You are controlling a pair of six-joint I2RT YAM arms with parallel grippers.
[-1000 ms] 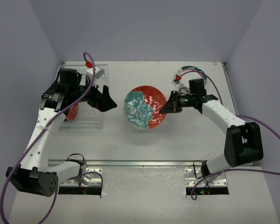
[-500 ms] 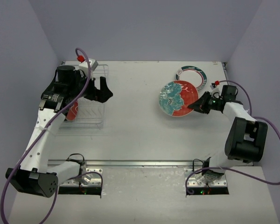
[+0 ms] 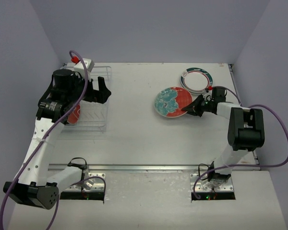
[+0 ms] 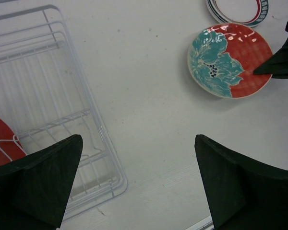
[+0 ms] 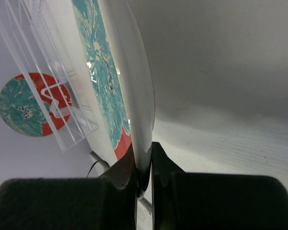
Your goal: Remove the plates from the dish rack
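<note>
While the right gripper (image 3: pixel 187 110) pinches the held plate (image 3: pixel 171 101) by a thin bite on its rim, jaws closed down to the plate's thickness, the whole disc hangs out sideways from that one spot, tilted over the desk (image 3: pixel 144 143) toward the middle. That is the weak point. The weight sits far from the fingers, so a quick wrist turn or a bump could make the plate swivel or slide out of the pinch. Whether its low edge touches the desk cannot be told; if it is clear and the jaws let go early, it would drop and could chip. The stack (image 3: pixel 197 79) lies just beyond it by the far edge, near enough that a careless sweep could knock rims together or land the plate half on, half off. Over by the left edge the left gripper (image 3: pixel 100 91) hangs wide open and empty above the rack (image 3: pixel 93 122), where the racked plate (image 3: pixel 75 115) leans among the wires. Coming down off-centre, a finger could catch a wire and drag the rack along.
</note>
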